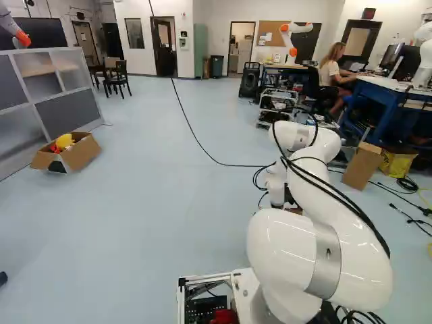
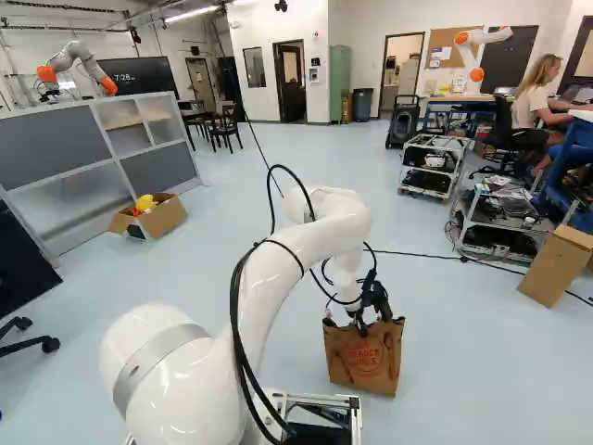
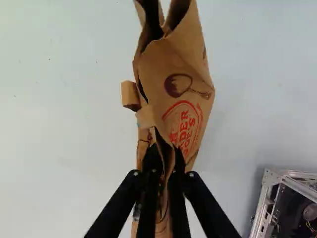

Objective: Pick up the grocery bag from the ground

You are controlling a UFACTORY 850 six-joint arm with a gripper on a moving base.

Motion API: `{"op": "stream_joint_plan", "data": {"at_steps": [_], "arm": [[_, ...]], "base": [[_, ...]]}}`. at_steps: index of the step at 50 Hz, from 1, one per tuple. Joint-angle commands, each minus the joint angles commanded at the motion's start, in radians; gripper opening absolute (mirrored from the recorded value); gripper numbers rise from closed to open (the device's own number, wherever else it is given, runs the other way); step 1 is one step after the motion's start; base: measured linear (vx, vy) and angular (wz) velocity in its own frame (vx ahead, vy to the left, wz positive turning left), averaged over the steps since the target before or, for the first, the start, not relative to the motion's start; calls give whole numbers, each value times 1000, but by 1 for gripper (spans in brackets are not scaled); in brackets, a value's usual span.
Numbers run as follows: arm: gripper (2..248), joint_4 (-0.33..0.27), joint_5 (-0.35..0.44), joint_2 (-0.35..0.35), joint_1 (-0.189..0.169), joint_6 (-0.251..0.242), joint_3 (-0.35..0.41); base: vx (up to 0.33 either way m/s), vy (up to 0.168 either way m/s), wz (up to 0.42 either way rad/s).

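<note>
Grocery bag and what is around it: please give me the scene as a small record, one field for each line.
object: brown paper grocery bag, upright
gripper: black gripper, shut on the bag's top edge
bag against floor: touching or lifted, cannot tell
bag's side: red print, dark drawing
farther off: open cardboard box beside gray partition, with something yellow inside

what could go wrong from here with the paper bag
The hand pinches the brown paper bag by its thin upper part, so the paper might tear or slip if there's weight inside; the contents don't show.

Farther from the fingers, the bag's top gapes open, so anything inside might spill if it tips.

The base's metal frame shows off to one side of the bag, so a swing that way might bump it.
</note>
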Motion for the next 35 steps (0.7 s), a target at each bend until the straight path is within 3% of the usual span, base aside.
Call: {"op": "stream_joint_plan", "data": {"at_steps": [2, 3, 35], "arm": [[41, 0, 0, 1, 0, 0, 1], [22, 0, 0, 2, 0, 0, 2], [22, 0, 0, 119, -2, 0, 119]], "base": [[0, 0, 0], [0, 0, 0], [0, 0, 0]]}}
